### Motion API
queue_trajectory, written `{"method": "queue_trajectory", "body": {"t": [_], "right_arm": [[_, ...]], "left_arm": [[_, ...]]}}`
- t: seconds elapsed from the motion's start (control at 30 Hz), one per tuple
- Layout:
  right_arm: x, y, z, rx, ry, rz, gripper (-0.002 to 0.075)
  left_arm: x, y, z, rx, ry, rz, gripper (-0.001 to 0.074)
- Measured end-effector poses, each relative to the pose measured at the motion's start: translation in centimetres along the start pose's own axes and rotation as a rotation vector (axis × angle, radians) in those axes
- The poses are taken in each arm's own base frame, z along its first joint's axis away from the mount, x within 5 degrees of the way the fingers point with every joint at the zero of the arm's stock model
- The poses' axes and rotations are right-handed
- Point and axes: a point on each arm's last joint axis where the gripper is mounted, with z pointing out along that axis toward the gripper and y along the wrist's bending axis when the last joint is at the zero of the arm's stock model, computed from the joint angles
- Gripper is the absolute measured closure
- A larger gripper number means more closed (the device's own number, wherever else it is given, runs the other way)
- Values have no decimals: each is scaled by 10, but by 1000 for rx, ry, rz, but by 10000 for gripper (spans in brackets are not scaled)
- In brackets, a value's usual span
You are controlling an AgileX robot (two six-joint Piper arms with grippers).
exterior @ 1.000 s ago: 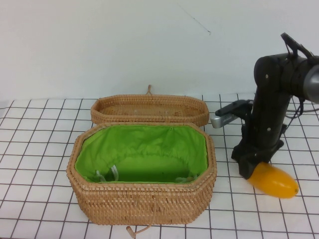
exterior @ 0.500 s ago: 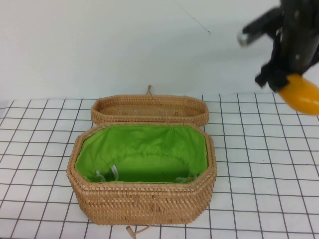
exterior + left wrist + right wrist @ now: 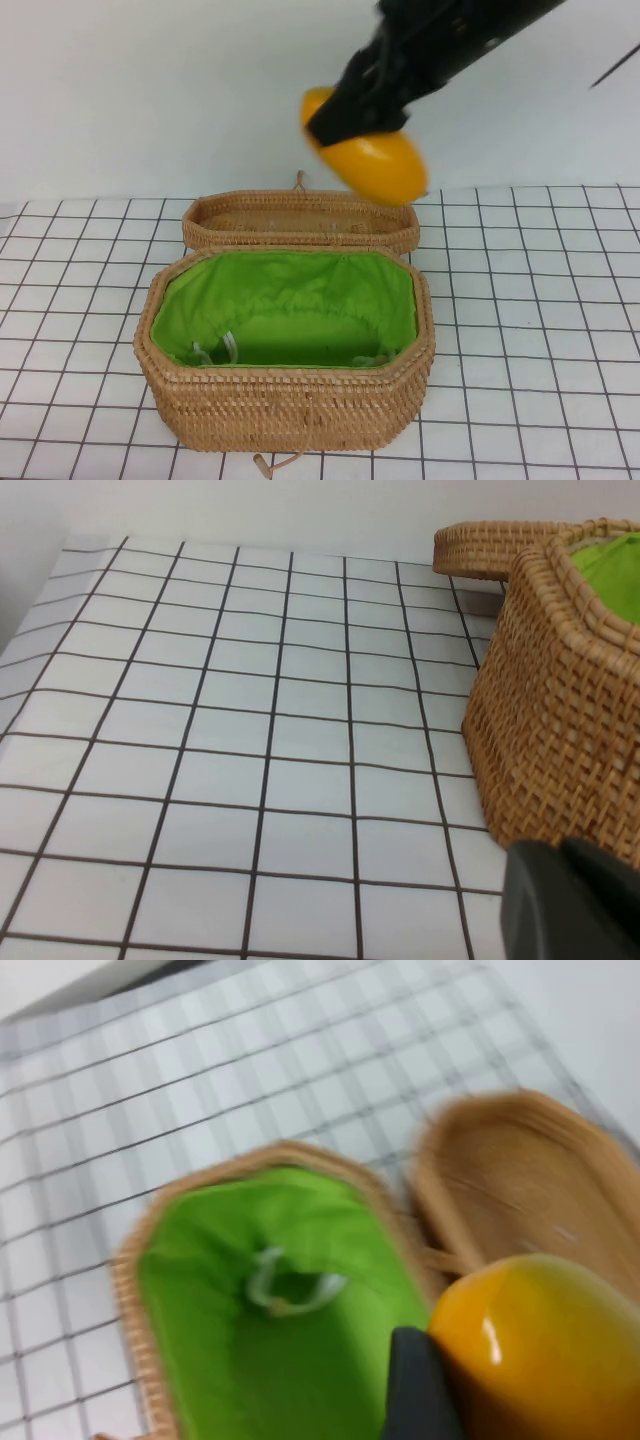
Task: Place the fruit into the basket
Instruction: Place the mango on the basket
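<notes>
My right gripper (image 3: 358, 122) is shut on the fruit (image 3: 375, 160), a glossy yellow-orange mango, and holds it high in the air above the back rim of the basket (image 3: 290, 395). The basket is tan wicker with a bright green lining, and it stands open. In the right wrist view the fruit (image 3: 540, 1350) sits against one dark finger (image 3: 415, 1395), with the basket's rim (image 3: 130, 1290) below. My left gripper (image 3: 570, 900) is low beside the basket's outer wall (image 3: 560, 710), its dark fingers together and empty. It is out of the high view.
The shallow wicker lid (image 3: 300, 222) lies just behind the basket, under the fruit; it also shows in the left wrist view (image 3: 490, 545) and the right wrist view (image 3: 510, 1180). The white gridded tabletop (image 3: 540, 330) spreads on both sides.
My right arm has lifted the fruit off the table at the right, swung it up and leftward, and it now hangs above the lid and the basket's back edge.
</notes>
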Motion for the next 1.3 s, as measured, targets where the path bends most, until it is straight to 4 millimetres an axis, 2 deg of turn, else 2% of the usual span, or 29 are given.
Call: {"method": "queue_trajectory", "body": {"t": [0.1, 0.27, 0.5, 0.8, 1.3], "right_arm": [[-4, 20, 26, -65, 24, -107, 290], [3, 41, 80, -147, 107, -177, 290], [33, 31, 136, -180, 226, -157, 290], [52, 26, 165, -212, 278, -125, 290], [67, 27, 177, -246, 318, -82, 236]], "left_arm": [[0, 0, 0, 0, 0, 0, 735], [0, 0, 0, 0, 0, 0, 734], [0, 0, 0, 0, 0, 0, 734], [0, 0, 0, 0, 0, 0, 734], [0, 0, 0, 0, 0, 0, 734]]}}
